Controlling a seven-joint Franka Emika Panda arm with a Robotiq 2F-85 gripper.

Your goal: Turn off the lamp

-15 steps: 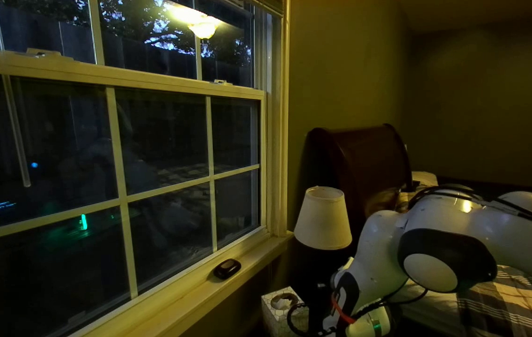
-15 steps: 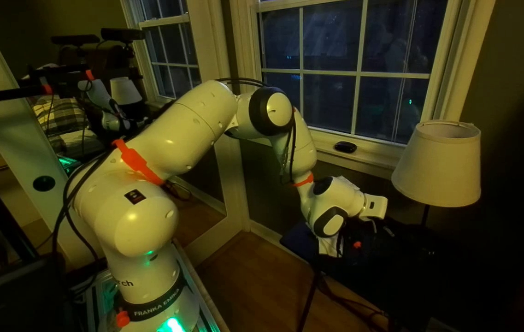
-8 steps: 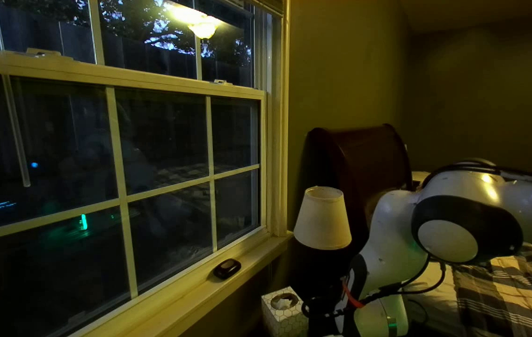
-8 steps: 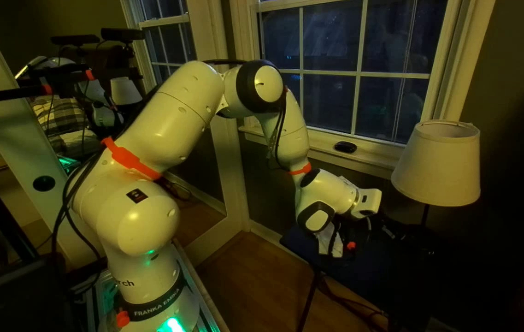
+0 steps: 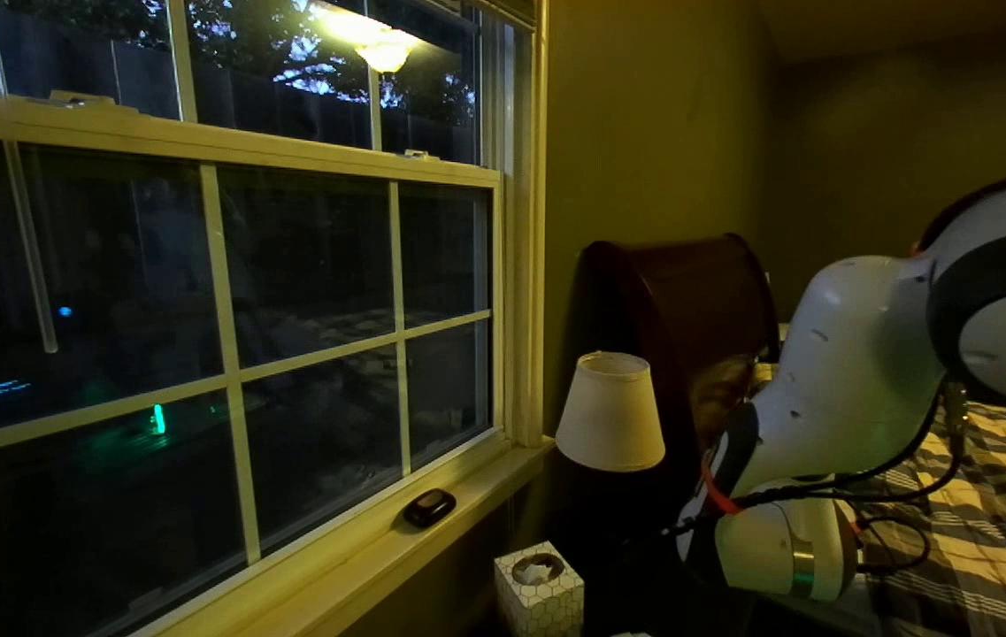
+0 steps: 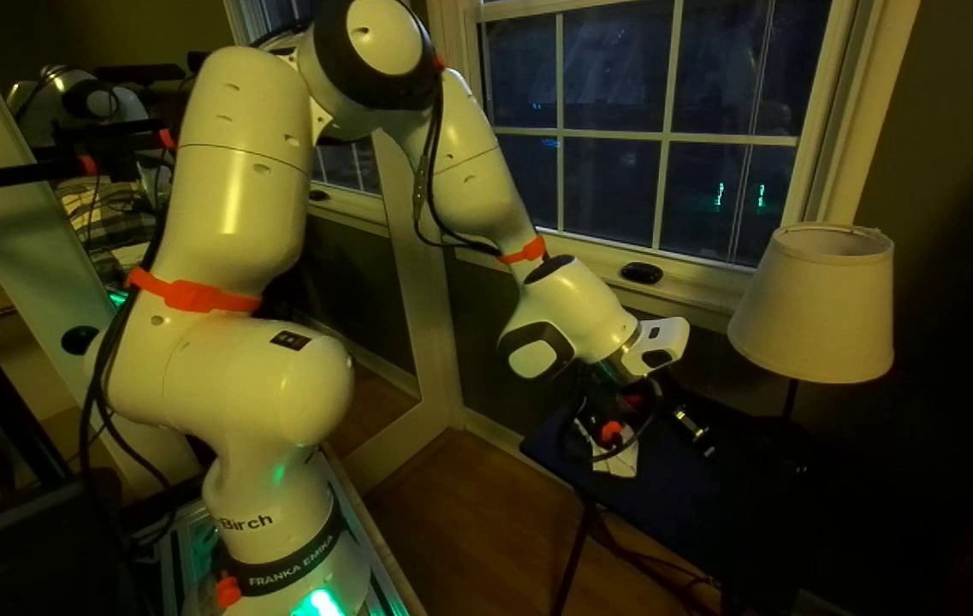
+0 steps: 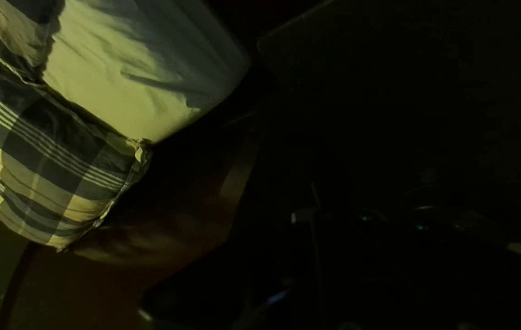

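The lamp [image 5: 610, 411] has a cream tapered shade with no glow from inside. In an exterior view its shade [image 6: 813, 304] stands at the right, on a slim dark stem. My gripper [image 6: 696, 432] points down over the dark table, to the left of the lamp stem and apart from it. Its dark fingers barely show against the dark background, so their opening cannot be told. The wrist view is nearly black round the jaws, and no lamp can be made out there. The lamp's base and any switch are lost in the dark.
A dark side table [image 6: 666, 488] stands under the gripper. A patterned tissue box [image 5: 540, 588] is near the window sill, which holds a small black object [image 5: 429, 508]. A bed with plaid bedding [image 7: 49, 151] and a dark headboard [image 5: 679, 301] are close by.
The arm has risen and drawn back, carrying the gripper away from the lamp and uncovering the tissue box. The lamp has not moved, and its shade looks the same.
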